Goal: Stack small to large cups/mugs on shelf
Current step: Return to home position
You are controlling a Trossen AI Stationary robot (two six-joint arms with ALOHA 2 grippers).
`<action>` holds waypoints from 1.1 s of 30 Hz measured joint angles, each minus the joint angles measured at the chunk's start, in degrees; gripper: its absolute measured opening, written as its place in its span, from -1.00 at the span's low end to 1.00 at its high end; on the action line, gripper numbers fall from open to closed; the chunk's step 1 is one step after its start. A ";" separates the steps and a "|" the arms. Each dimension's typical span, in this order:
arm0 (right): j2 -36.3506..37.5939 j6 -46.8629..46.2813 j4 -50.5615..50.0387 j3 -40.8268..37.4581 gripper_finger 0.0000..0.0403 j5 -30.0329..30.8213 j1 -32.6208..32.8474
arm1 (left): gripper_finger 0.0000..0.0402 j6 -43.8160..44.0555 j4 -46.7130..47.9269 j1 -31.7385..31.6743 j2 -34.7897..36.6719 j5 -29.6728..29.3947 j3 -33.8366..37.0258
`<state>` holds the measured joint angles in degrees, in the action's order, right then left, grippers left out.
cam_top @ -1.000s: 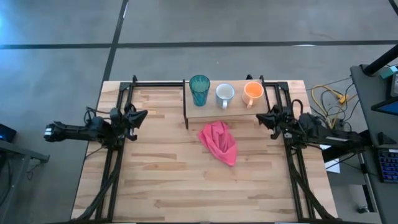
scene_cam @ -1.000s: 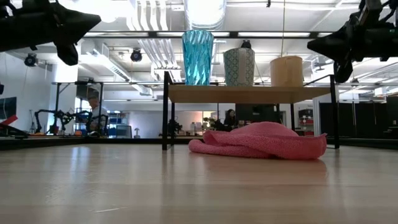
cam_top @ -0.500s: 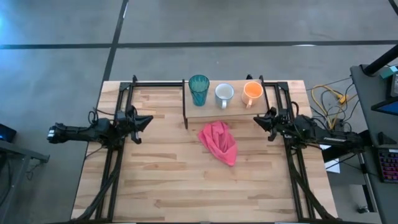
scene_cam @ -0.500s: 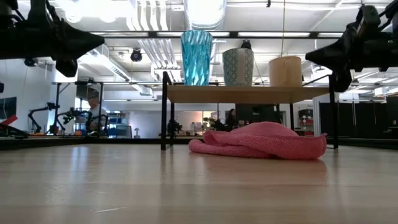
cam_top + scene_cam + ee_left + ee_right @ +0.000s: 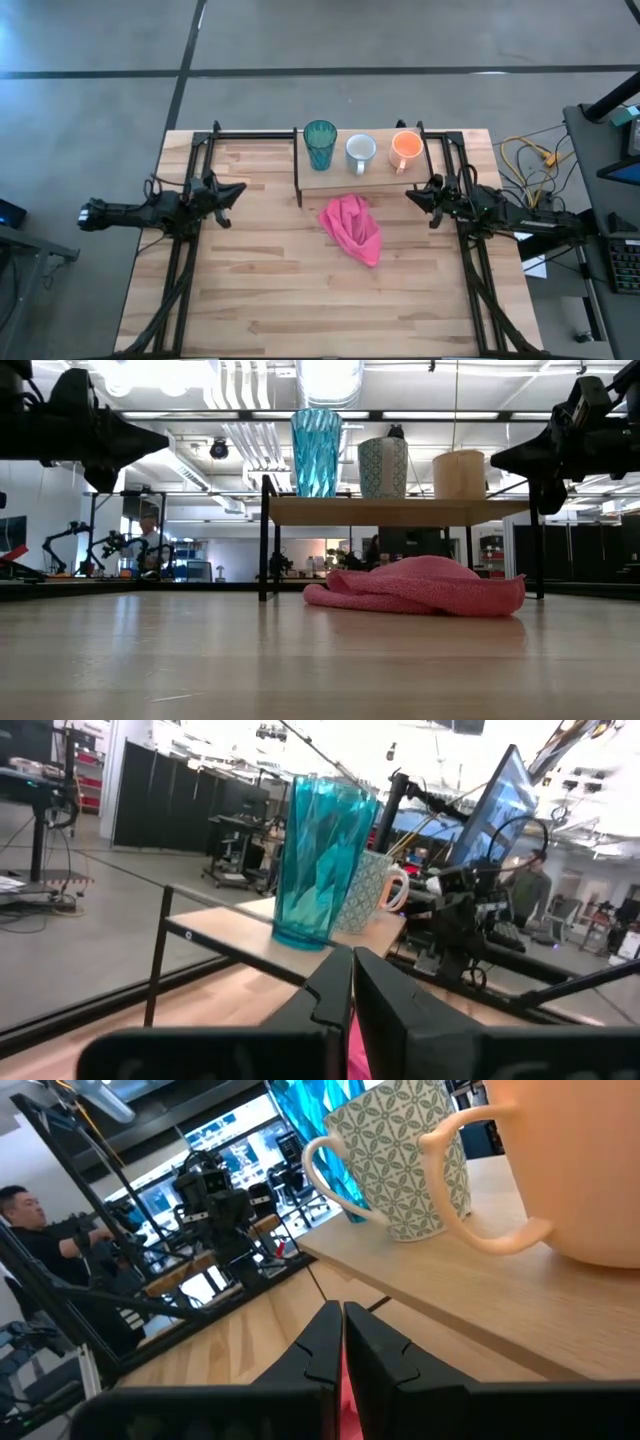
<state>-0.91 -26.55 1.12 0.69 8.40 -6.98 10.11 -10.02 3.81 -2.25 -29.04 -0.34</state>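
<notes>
My left claw (image 5: 238, 189) and right claw (image 5: 410, 194) are both clenched on nothing, with the shelf (image 5: 385, 182) between them carrying the teal tumbler (image 5: 320, 143), white mug (image 5: 360, 151) and orange mug (image 5: 405, 148) in a row, so I'd draw each straight back, away from the shelf's legs.

teal tumbler (image 5: 320, 144), white mug (image 5: 360, 152) and orange mug (image 5: 405, 150) stand in a row on the shelf (image 5: 331, 181).

A crumpled pink cloth (image 5: 352, 228) lies near the middle of my wooden tabletop (image 5: 260, 290). Yellow cables (image 5: 527, 155) lie beyond its right edge.
</notes>
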 joint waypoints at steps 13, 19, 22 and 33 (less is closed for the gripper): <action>0.00 0.18 -0.02 0.02 -0.96 0.16 0.00 | -0.99 -0.02 0.06 0.00 -1.59 0.02 0.04; 0.00 0.16 -0.03 0.02 -0.96 0.19 0.00 | -0.99 -0.02 0.09 0.00 -2.23 0.04 0.05; 0.00 0.16 -0.03 0.02 -0.96 0.20 0.00 | -0.99 -0.02 0.10 0.00 -2.43 0.04 0.07; 0.00 0.16 -0.02 0.04 -0.96 0.20 -0.02 | -0.99 -0.04 0.10 0.00 -2.66 0.07 0.07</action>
<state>-0.91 -26.39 1.10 0.73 8.60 -7.00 10.07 -9.91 3.81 -4.91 -28.97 -0.27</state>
